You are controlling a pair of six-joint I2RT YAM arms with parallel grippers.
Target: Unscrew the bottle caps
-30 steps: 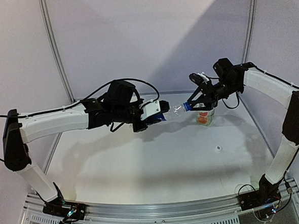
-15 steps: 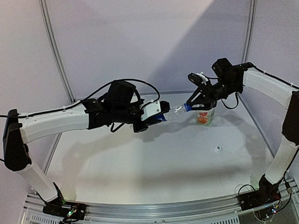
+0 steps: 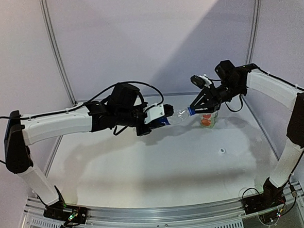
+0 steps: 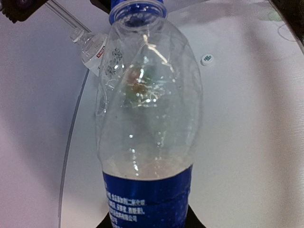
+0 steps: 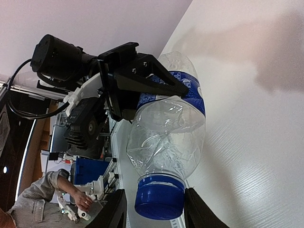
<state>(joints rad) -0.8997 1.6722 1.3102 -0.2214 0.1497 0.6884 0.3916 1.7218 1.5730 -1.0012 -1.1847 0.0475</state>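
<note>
Fingers of the left gripper (image 3: 166, 119) clamp the labelled body of the Pepsi bottle (image 4: 147, 123), holding it level above the table (image 3: 145, 166). The blue cap (image 5: 159, 202) sits on that bottle's neck, and the right gripper (image 3: 193, 110) straddles it, jaws close on either side; whether they pinch it I cannot tell. Just beyond the Pepsi bottle's cap end stands the wider bottle (image 3: 208, 120). The white cap (image 3: 222, 151) lies on the table, well apart from the Pepsi bottle.

A white bench (image 3: 145, 168) was bordered along its near edge by a slotted metal rail (image 3: 163, 212). A person (image 5: 28, 197) in a striped shirt was seen beyond.
</note>
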